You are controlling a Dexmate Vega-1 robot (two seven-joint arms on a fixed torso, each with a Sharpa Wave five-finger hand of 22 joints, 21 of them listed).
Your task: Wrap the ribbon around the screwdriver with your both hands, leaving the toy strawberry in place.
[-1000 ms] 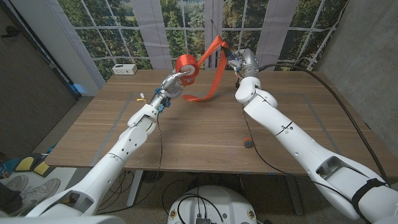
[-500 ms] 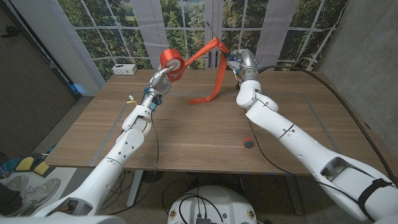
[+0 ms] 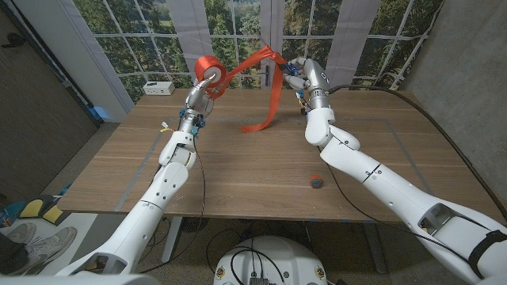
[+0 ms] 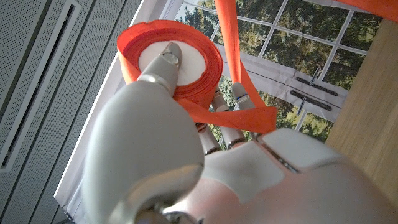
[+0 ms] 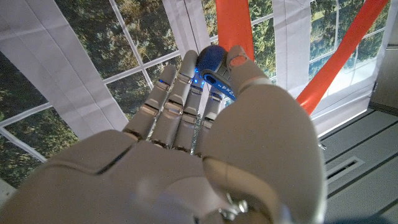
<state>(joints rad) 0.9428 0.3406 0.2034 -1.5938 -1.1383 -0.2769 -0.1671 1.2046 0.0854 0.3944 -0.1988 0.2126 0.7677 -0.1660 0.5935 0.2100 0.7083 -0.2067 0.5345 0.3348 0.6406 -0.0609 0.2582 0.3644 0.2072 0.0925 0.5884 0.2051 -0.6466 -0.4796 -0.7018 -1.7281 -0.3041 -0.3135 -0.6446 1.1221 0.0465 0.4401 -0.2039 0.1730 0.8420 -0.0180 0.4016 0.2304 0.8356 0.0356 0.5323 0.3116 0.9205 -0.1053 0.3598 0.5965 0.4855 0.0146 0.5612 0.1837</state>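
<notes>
My left hand (image 3: 203,92) holds the orange-red ribbon spool (image 3: 211,71) raised above the table's far left part; the left wrist view shows a fingertip on the spool's white core (image 4: 176,62). The ribbon (image 3: 250,65) stretches from the spool across to my right hand (image 3: 306,77), then hangs down with its loose end (image 3: 257,125) lying on the table. My right hand grips the screwdriver, whose blue handle (image 5: 211,60) shows between its fingers with ribbon (image 5: 234,25) running past it. The toy strawberry (image 3: 316,182) lies on the table near the front, to the left of my right forearm.
A small white box (image 3: 159,88) sits at the table's back left corner. The wooden table (image 3: 238,170) has windows and white curtains behind it. A black cable (image 3: 412,103) trails along the right side.
My left hand has carried the spool up and to the left, away from my right hand, and the ribbon between them has drawn out longer. The right hand has stayed near its place.
</notes>
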